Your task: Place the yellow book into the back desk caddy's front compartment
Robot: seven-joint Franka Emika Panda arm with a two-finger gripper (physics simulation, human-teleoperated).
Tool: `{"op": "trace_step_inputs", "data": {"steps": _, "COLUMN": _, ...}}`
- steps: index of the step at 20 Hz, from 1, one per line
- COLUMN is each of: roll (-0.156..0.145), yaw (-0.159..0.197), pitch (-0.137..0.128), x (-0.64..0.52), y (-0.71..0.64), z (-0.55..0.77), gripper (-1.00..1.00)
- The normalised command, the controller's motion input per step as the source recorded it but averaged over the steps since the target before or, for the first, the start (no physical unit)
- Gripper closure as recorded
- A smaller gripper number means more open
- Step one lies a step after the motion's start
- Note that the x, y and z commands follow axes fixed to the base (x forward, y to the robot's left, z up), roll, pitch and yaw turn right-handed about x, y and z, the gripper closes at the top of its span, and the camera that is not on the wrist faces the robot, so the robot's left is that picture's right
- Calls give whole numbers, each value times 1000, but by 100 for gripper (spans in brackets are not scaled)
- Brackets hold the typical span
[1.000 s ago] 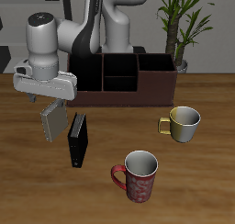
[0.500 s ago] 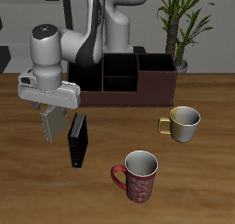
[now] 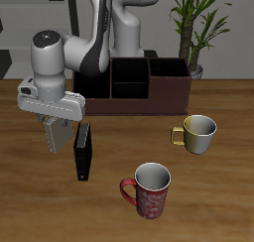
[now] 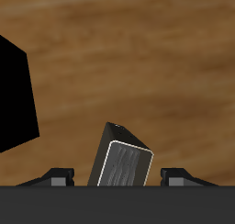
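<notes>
Nearest, sitting on the table (image 3: 228, 186): red mug (image 3: 149, 190), black book (image 3: 85, 152), yellow mug (image 3: 197, 134). Gripper (image 3: 57, 137) open around the top of the yellow book (image 4: 123, 160), which still stands on the tabletop. Farther back, standing apart, the back desk caddy (image 3: 134, 87).

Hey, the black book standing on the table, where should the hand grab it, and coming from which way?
Grip the black book across its thin covers near the top edge, coming straight down. It stands upright on edge, so its narrow width fits between the fingers. The hand is already open around the yellow book.
</notes>
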Motion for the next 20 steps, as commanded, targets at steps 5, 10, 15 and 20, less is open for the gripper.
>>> {"op": "trace_step_inputs", "data": {"steps": 5, "roll": 13, "yaw": 28, "pitch": -18, "x": -15, "y": 41, "z": 203, "gripper": 100}}
{"op": "trace_step_inputs", "data": {"steps": 10, "roll": 16, "yaw": 61, "pitch": -55, "x": -126, "y": 151, "z": 554, "gripper": 100}}
{"op": "trace_step_inputs", "data": {"steps": 15, "roll": 7, "yaw": 88, "pitch": -52, "x": -225, "y": 143, "z": 742, "gripper": 100}}
{"op": "trace_step_inputs", "data": {"steps": 20, "roll": 42, "yaw": 139, "pitch": -30, "x": -201, "y": 173, "z": 687, "gripper": 100}}
